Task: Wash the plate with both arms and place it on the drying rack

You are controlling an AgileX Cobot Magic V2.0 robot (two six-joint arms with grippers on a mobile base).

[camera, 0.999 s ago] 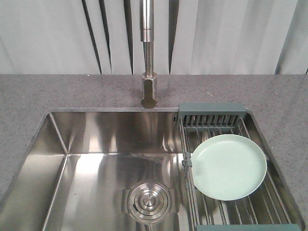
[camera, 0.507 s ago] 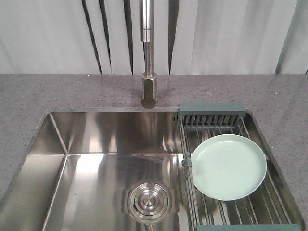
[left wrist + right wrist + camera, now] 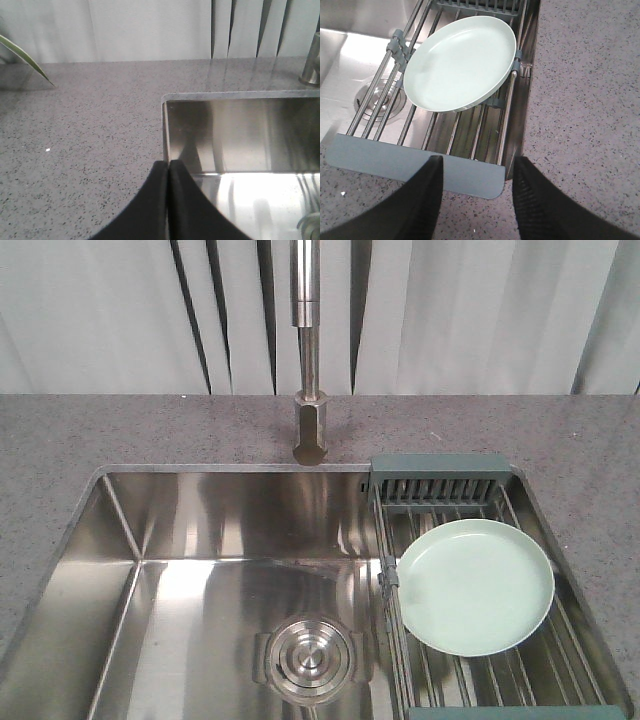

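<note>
Starting at the fingers: the left gripper (image 3: 168,172) has its two black fingers (image 3: 152,200) pressed together with nothing between them, hanging over the near left corner of the stainless sink basin (image 3: 240,145), where the speckled grey countertop (image 3: 85,130) meets the steel rim. The right gripper (image 3: 476,172) stands with its fingers (image 3: 427,195) about half open and empty, above the near plastic end bar (image 3: 410,167) of the drying rack (image 3: 470,127). Item: the plate (image 3: 460,65), pale mint-green, lying face up and slightly tilted on the rack's wires, just ahead of the right gripper and untouched by it. Item, front view: plate (image 3: 476,586) resting on the rack (image 3: 520,665) that spans the right end of the basin (image 3: 200,580); drain strainer (image 3: 308,658) on the basin floor; tap column (image 3: 309,350) at the rear edge, no water visible. Neither arm appears in the front view. Change over the last second: none discernible; plate, rack and tap sit exactly as before. Judgement: either the washing has not begun, or the plate has already been set down and the arms are clear; these views alone cannot settle which. If the former, the open right gripper is well placed to descend on the plate's near rim.
</note>
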